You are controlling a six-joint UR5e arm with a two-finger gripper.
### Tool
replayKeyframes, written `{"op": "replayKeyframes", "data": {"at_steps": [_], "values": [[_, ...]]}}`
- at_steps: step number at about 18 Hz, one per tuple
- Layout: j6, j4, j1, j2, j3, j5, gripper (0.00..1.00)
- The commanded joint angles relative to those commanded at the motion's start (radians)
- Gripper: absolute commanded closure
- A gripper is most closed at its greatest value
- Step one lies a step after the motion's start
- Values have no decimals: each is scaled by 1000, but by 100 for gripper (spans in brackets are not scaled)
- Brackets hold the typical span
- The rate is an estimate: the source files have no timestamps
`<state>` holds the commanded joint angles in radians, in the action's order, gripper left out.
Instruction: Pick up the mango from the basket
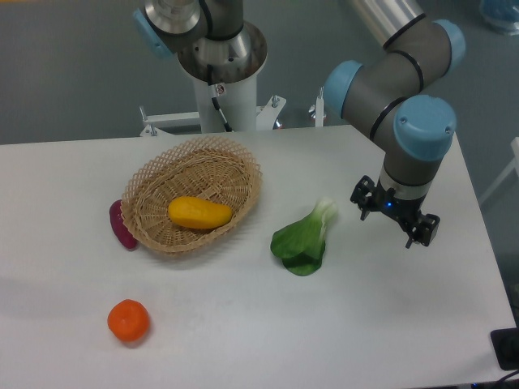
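Note:
The mango (199,213), a smooth yellow-orange oval, lies in the middle of the tan wicker basket (154,188) at the table's centre left. My gripper (395,215) hangs over the right side of the table, pointing down, well to the right of the basket and apart from the mango. Its jaws stand spread wide with nothing between them.
A dark purple vegetable (122,224) lies against the basket's left outer side. A round orange tangerine (129,320) sits near the front left. A green leafy vegetable (304,239) lies between the basket and the gripper. The robot base (220,81) stands behind the basket.

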<state>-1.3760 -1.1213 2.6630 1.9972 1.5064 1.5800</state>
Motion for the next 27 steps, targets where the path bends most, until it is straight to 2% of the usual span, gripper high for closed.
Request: {"op": "replayKeyframes", "data": {"at_steps": [10, 18, 21, 24, 27], "values": [[2, 2, 2, -2, 0, -6, 0], [5, 9, 9, -12, 26, -15, 0], [23, 0, 11, -23, 29, -67, 0], [129, 5, 28, -63, 73, -164, 0], [133, 8, -1, -100, 142, -166, 0]]}}
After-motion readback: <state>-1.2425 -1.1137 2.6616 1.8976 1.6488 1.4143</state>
